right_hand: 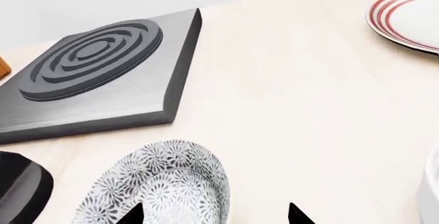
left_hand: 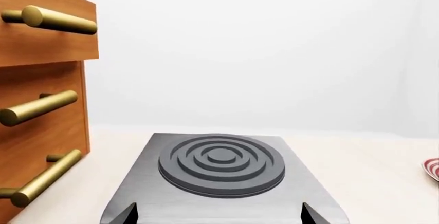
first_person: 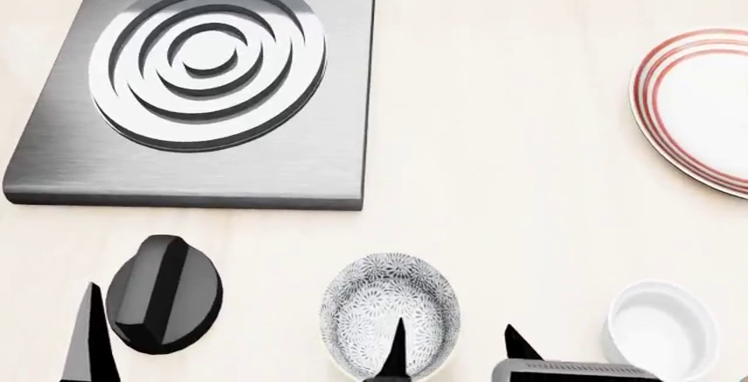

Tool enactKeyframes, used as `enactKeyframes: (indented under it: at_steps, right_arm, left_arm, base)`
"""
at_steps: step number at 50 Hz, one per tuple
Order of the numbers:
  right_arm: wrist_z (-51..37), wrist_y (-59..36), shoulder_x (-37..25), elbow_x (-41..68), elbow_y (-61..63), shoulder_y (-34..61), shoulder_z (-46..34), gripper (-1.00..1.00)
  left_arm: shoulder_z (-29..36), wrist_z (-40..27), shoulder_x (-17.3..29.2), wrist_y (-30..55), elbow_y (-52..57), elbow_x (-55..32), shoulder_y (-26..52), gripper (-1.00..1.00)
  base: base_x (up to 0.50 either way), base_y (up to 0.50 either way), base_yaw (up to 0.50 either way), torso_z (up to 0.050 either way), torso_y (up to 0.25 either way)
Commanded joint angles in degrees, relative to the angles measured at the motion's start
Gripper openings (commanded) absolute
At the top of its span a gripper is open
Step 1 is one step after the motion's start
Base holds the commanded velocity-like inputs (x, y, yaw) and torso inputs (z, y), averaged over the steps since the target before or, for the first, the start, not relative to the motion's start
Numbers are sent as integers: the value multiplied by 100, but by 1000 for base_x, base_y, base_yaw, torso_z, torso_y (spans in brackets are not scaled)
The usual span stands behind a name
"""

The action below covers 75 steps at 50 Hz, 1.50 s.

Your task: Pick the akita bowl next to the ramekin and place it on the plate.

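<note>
One akita bowl (first_person: 390, 316) in view, upright on the pale desk (first_person: 503, 180), pale and empty inside, just in front of the steel hob plate (first_person: 199, 84). One ramekin (first_person: 663, 329) beside it toward the right, near but apart, likewise empty. One plate (first_person: 702, 106) with red rings, farther back at the right edge, well apart from both, nothing on it. Right tool (first_person: 456, 351) low over the bowl's right half, jaws spread wide: one dark fingertip (first_person: 395, 351) above the bowl's inside, the other (first_person: 518, 344) outside its right rim, between bowl and ramekin; contact with the rim cannot be told. Same seen from the right wrist view: bowl (right_hand: 161, 183) partly between the two tips, plate (right_hand: 412, 18) far across the desk, hob plate (right_hand: 103, 75) behind. Left tool (left_hand: 219, 215) hovering before the hob plate (left_hand: 219, 167), two tips well apart, holding nothing. One black rounded stove knob (first_person: 164, 294) at lower left in the head view. In the left wrist view, one wooden drawer unit (left_hand: 41, 106) just beside the hob, three brass handles (left_hand: 41, 106) counted, and a sliver of the plate (left_hand: 432, 168) at the edge.
</note>
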State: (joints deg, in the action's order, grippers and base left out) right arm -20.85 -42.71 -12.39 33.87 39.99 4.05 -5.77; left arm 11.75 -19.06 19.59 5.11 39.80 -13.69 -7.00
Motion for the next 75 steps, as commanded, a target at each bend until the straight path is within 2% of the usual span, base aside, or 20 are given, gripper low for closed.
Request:
enactKeyframes:
  at_steps: [1,28,29,50,60,69,75]
  right_arm:
    - [64,61,38,90,-412,133,50,100]
    - [194,321,94,143,-1064,301,6,100]
    - [187,325,92,146,-1056,297,6,-100]
    - [170,600,67,159,-710,175,-81,-100]
    - [316,626,184,824,-655,131,184,-100]
    - [338,466,365,2230,-625,211,743,-100]
    - [263,456,403,2687,-647,279,911,-100]
  left_arm:
    - [20,-14,17,-25,-25,-17,1,100]
    - [60,-54,57,-66,-105,-29,14,100]
    - [61,-57,58,-65,-106,-31,15,100]
    - [90,-89,87,-72,-152,-55,38,100]
    - [115,-105,102,-78,-156,-50,41,100]
    - [129,-120,116,-97,-161,-49,29,100]
    - [144,-170,122,-138,-186,71,9,100]
  base:
    - [0,0,0,0,0]
    - [0,0,0,0,-1]
    - [0,0,0,0,0]
    - [0,0,0,0,-1]
    - [0,0,0,0,0]
    - [0,0,0,0,0]
    - [0,0,0,0,0]
